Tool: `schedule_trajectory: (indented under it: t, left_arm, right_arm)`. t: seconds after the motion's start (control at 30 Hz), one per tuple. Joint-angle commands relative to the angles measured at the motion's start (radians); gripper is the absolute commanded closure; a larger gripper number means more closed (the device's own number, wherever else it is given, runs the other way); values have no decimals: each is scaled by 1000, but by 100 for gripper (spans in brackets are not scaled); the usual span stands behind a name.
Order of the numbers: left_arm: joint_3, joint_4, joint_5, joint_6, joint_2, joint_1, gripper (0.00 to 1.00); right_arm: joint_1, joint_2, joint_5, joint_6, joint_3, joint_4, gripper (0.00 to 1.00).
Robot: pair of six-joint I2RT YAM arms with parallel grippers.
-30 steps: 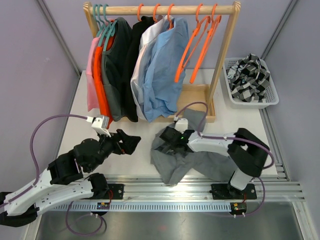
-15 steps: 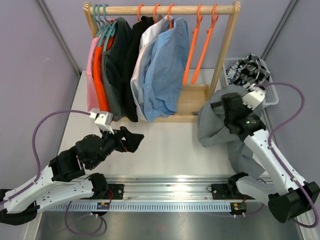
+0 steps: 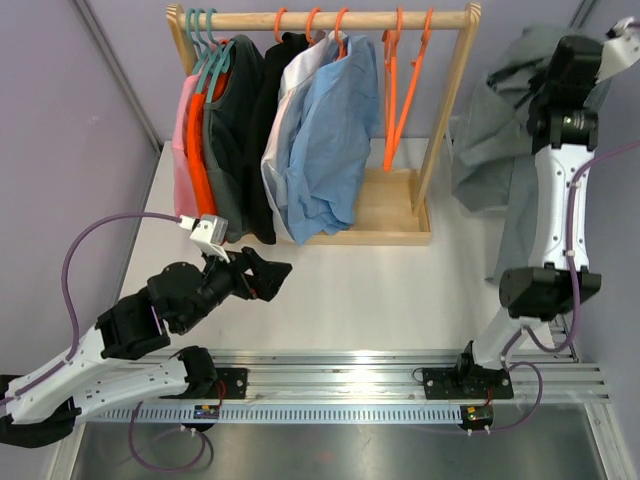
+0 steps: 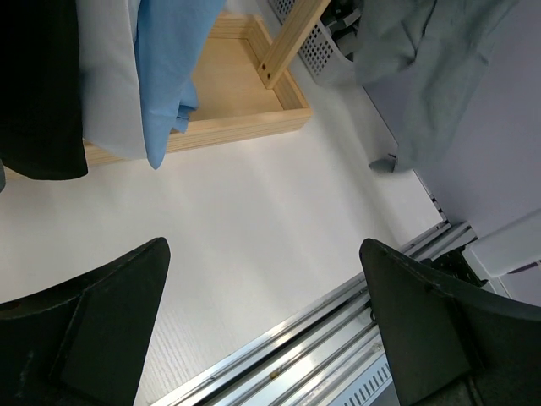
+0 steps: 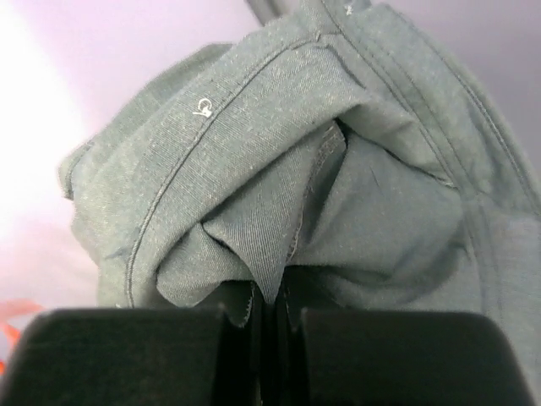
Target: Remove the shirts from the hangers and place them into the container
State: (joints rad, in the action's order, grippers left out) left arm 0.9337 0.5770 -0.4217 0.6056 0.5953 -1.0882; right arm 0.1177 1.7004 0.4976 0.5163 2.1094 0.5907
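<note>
Top external view, left side: left end effector (image 3: 264, 281) hovers high over the white tabletop (image 3: 380, 290), in front of the rack's left end. Jaws are spread wide with nothing between them; left wrist view confirms it, only bare tabletop between the two black fingers (image 4: 93, 321).

The wooden rack rail (image 3: 320, 18) carries teal hangers (image 3: 205, 30) at its left end. Shirts hang in order: pink (image 3: 184, 160), orange (image 3: 203, 175), dark grey (image 3: 230, 150), black (image 3: 262, 130), white (image 3: 290, 110), light blue shirt (image 3: 335, 140). Next come two bare orange hangers (image 3: 395, 90) by the right post, hanging over the flat wooden base (image 3: 390, 205).

On the right, the right arm is raised high. Right end effector (image 3: 552, 75) is closed tight on the grey shirt (image 3: 490, 150); right wrist view shows a fold of grey cloth (image 5: 338, 211) pinched between the closed fingers (image 5: 135, 355). The shirt dangles in the air right of the rack. Its lowest tip reaches about tabletop level, contact unclear.

The container (image 4: 321, 51) shows only in the left wrist view, a bit of white perforated wall behind the rack post. The grey shirt hangs in front of it, not in it.
</note>
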Motion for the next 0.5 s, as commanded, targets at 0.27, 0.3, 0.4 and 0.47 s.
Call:
schedule_trajectory:
  t: [0.27, 0.3, 0.4, 0.47]
  left_arm:
    - [59, 29, -28, 9, -44, -4, 1]
    - [56, 35, -37, 20, -49, -4, 1]
    - [44, 49, -55, 46, -69, -4, 1]
    - [34, 50, -61, 59, -75, -4, 1]
  right_arm:
    - [181, 402, -419, 320, 544, -757, 100]
    - [184, 442, -421, 327, 573, -837, 100]
    - [188, 473, -424, 343, 627, -1013, 100]
    - [191, 467, -380, 370, 627, -1049, 100]
